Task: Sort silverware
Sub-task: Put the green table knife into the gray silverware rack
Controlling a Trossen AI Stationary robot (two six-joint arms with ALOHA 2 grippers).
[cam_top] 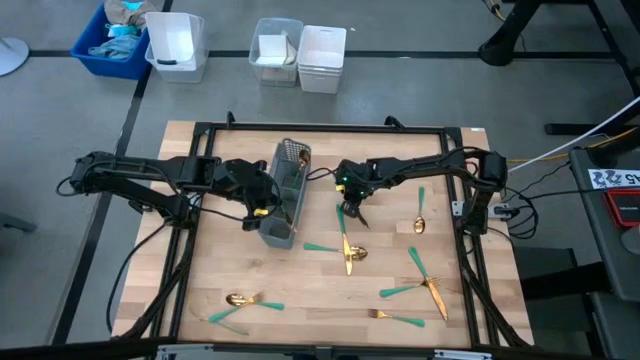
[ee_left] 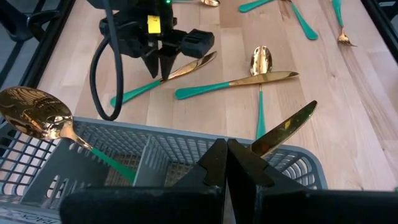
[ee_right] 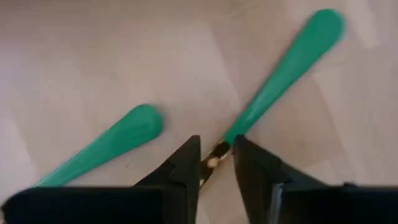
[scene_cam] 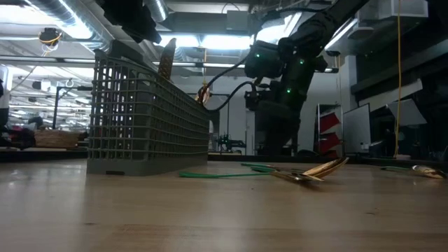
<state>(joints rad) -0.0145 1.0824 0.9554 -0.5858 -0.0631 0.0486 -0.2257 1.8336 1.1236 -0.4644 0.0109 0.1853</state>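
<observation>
Presently your right gripper [cam_top: 352,212] sits just right of centre in the high view, pointing down at the table with its jaws spread a little. In the right wrist view a slim teal-handled piece of gold-headed silverware [ee_right: 283,78] runs from between the fingertips [ee_right: 186,163] up toward the upper right of the frame, so its long axis lies diagonal to the jaw line, with the junction of handle and gold metal sitting in the gap. I cannot tell whether the pads are touching it; I judge it not yet gripped. A second teal handle [ee_right: 102,144] lies just beside, at lower left of that frame, apart from the fingers.

Your left gripper [ee_left: 227,163] is pressed together and holds nothing, held still in the air above the grey mesh oblong caddy [cam_top: 285,195] left of centre in the high view; a gold spoon [ee_left: 34,112] and a gold knife [ee_left: 286,127] already stand in it. The right arm is clearly the nearer one to the loose pieces, which lie scattered over the centre, right and lower left of the wooden table [cam_top: 300,290]
</observation>
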